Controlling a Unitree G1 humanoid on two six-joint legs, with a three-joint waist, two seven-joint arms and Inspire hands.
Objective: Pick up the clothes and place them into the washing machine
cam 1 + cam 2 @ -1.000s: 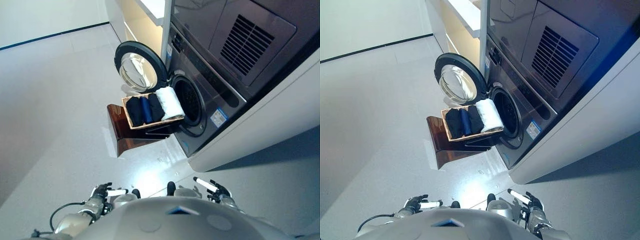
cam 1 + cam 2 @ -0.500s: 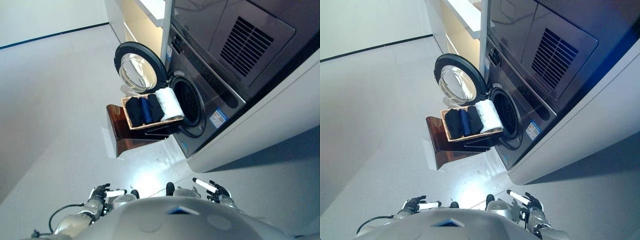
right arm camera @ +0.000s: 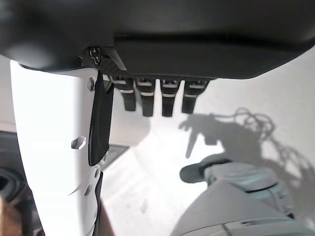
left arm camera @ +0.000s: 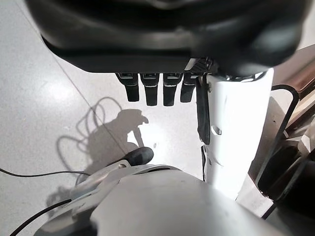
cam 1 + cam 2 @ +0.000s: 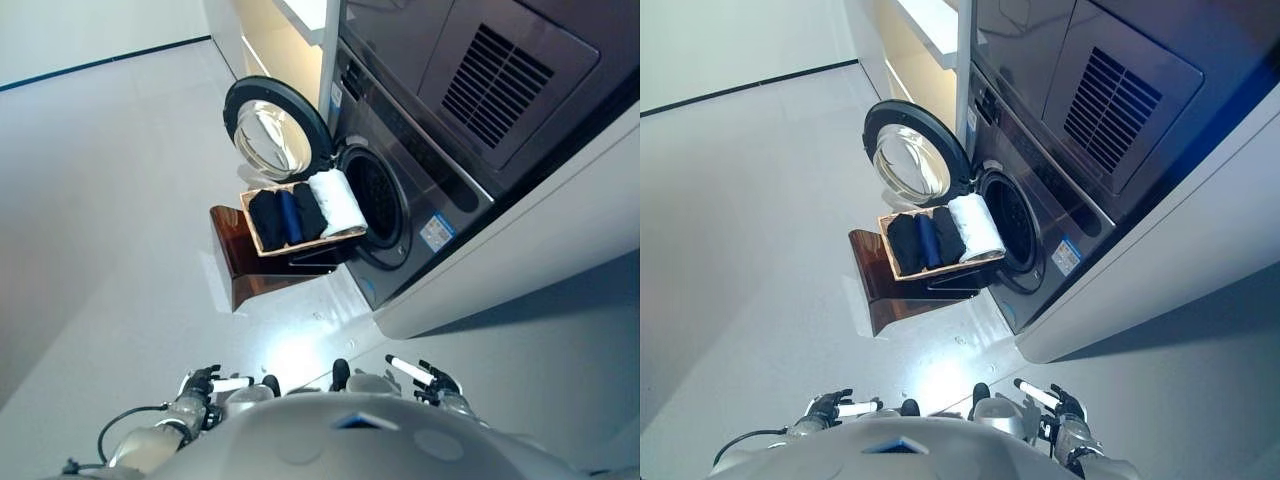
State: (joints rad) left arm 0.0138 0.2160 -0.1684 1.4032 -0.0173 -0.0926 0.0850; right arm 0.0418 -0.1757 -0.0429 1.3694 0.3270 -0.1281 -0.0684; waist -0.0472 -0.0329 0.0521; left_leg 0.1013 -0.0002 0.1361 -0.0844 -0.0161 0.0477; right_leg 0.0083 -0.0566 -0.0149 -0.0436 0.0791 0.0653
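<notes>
The clothes (image 5: 298, 214) lie rolled in a shallow wooden basket (image 5: 252, 228), side by side: a black roll, a blue one, another black one and a white roll (image 5: 336, 203) nearest the drum; each roll's long axis runs from the basket's near rim toward the open door (image 5: 272, 139), so they lie parallel. No fingers touch them; the left hand (image 5: 205, 383) hangs low by the robot's body with its fingers straight and relaxed and its white-covered thumb held out, holding nothing; the right hand (image 5: 432, 382) mirrors it on the other side, fingers straight, empty too. Both hands are well apart from the basket, which sits on a brown stand (image 5: 240, 262) just beside the washing machine (image 5: 420, 190); the round drum opening (image 5: 375, 200) is uncovered.
</notes>
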